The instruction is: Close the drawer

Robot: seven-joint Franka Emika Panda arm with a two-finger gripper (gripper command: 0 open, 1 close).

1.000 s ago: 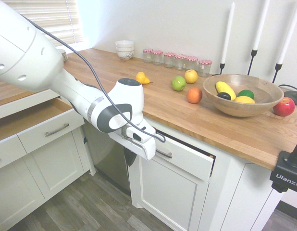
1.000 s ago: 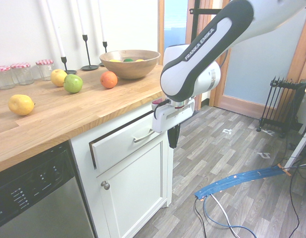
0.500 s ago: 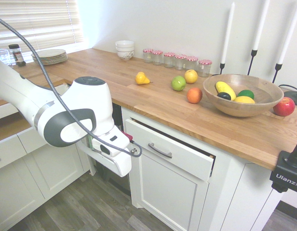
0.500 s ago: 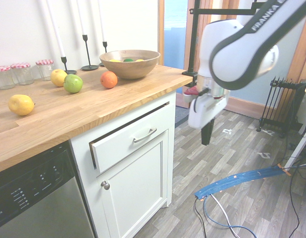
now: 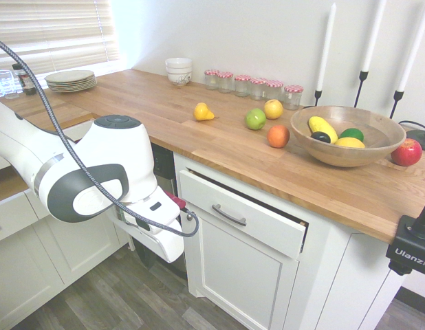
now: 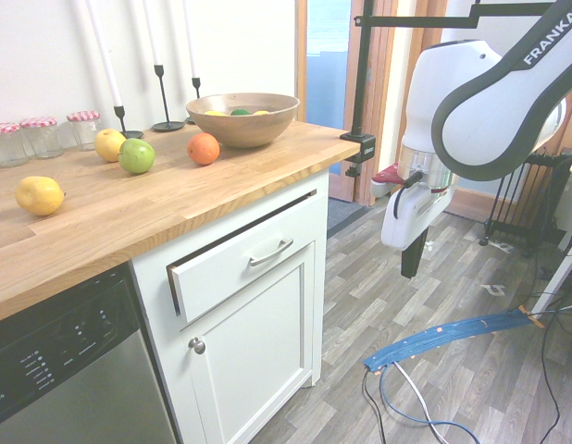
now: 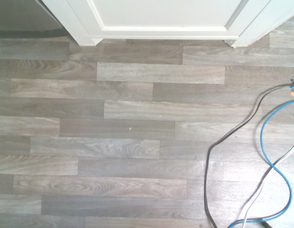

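Nearest, the white, grey-banded robot arm [image 5: 95, 175] carries its two-finger gripper [image 6: 412, 259] out over the grey wood-plank floor [image 7: 137, 123]. The jaws point down, apart from the cabinet; from this side I cannot fairly tell whether they stand wide or narrow.

Next, the wide, shallow white drawer with a curved silver bar handle [image 5: 240, 218] sits just under the counter edge, its front slightly proud and a dark gap above it. Its long axis runs level along the counter; the gripper is out on the room side of that front. The coming move, I judge, turns on this: any further closing calls for a push from the room side inward, square to the front. An off-centre push might skew it.

Beyond, on the pale wooden worktop [image 5: 219, 134], lie an orange fruit [image 5: 278, 136] and a round wooden bowl [image 5: 346, 159] of fruit; red-and-white-lidded glass jars [image 5: 258, 89] stand towards the wall.
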